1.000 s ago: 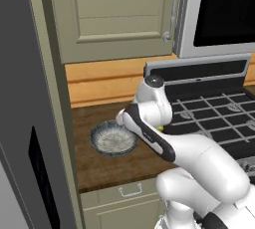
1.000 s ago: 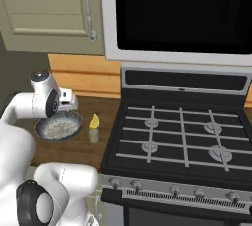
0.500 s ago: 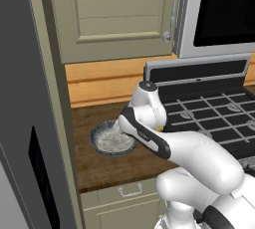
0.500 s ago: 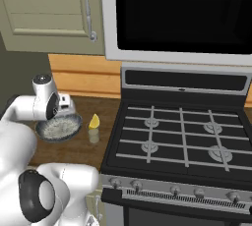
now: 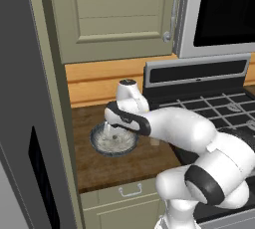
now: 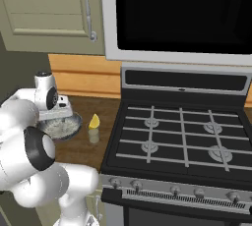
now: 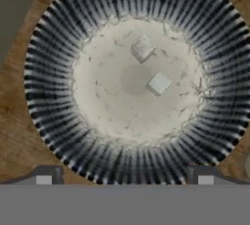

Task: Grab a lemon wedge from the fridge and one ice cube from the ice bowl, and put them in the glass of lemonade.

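The ice bowl (image 7: pixel 58 38), round, grey and ribbed, lies straight under my hand, with two small ice cubes (image 7: pixel 159 83) on its whitish bottom. My gripper (image 7: pixel 124 177) hangs open above it, fingertips (image 7: pixel 46 176) wide apart and nothing between them. From the base, the bowl (image 5: pixel 102 146) sits on the wooden counter with my hand over its back rim. Right of the ice bowl (image 6: pixel 61 129) stands the glass of lemonade (image 6: pixel 93 135), and the yellow lemon wedge (image 6: pixel 94 121) rests at its top. The grey fridge (image 5: pixel 25 123) rises at the far left.
A black gas stove (image 6: pixel 177 136) borders the counter on the right, with a microwave (image 6: pixel 182 14) above it. Beige wall cabinets (image 5: pixel 114 14) hang over the wooden counter (image 5: pixel 124 171). A drawer with a handle (image 5: pixel 129 190) sits under the counter edge.
My hand has swung left and settled lower over the ice bowl, and the forearm has risen over the counter. The jaws stayed open; bowl, glass and wedge have not moved.
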